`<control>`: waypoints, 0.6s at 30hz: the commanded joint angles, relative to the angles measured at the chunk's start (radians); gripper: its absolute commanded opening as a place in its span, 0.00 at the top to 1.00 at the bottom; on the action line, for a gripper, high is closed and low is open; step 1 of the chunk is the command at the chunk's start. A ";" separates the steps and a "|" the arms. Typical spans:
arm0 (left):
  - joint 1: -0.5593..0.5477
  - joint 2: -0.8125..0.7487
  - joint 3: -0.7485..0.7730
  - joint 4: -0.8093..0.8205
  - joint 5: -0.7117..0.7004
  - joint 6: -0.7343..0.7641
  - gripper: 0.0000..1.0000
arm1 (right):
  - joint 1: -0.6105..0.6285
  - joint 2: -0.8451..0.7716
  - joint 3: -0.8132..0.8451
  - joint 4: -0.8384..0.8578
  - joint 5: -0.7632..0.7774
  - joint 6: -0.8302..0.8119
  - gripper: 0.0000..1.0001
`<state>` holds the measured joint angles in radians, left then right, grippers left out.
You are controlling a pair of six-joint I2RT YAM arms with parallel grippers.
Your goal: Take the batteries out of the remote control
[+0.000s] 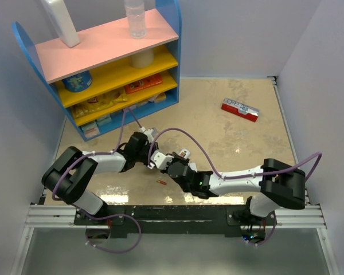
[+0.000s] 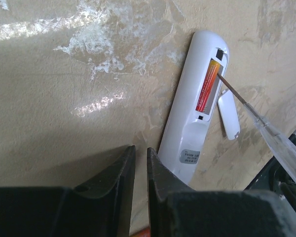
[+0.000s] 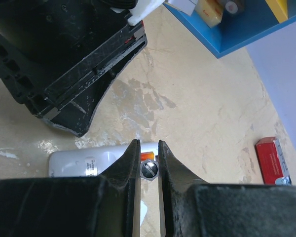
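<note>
The white remote control [image 2: 190, 123] lies back-up on the table with its bay open. One red-orange battery [image 2: 207, 86] sits in the bay, and the slot beside it is bare. The small white cover [image 2: 228, 114] lies next to the remote. A second battery [image 1: 160, 182] lies loose on the table. My right gripper [image 3: 148, 142] is shut on a clear-handled screwdriver [image 2: 271, 136], whose metal tip touches the top end of the seated battery. My left gripper [image 2: 140, 148] hovers by the remote's lower end, its jaws almost together with nothing between the tips.
A red-and-white flat box [image 1: 239, 109] lies at the far right of the table. A blue, pink and yellow shelf unit [image 1: 103, 63] with bottles and packets stands at the back left. Both arms meet over the table's near middle.
</note>
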<state>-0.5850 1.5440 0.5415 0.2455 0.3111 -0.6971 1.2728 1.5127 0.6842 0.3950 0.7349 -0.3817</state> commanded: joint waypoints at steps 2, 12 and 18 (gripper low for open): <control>-0.012 -0.022 -0.017 0.006 0.011 -0.010 0.80 | -0.001 -0.037 -0.005 0.056 0.029 0.072 1.00; -0.032 -0.045 -0.006 0.026 0.017 -0.035 0.79 | -0.101 -0.163 0.020 -0.011 0.089 0.274 1.00; -0.033 -0.091 0.026 -0.054 -0.078 -0.012 0.76 | -0.101 -0.207 0.100 -0.209 0.092 0.503 1.00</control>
<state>-0.6121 1.5101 0.5259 0.2218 0.2989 -0.7219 1.1698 1.3514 0.7055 0.3012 0.8005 -0.0650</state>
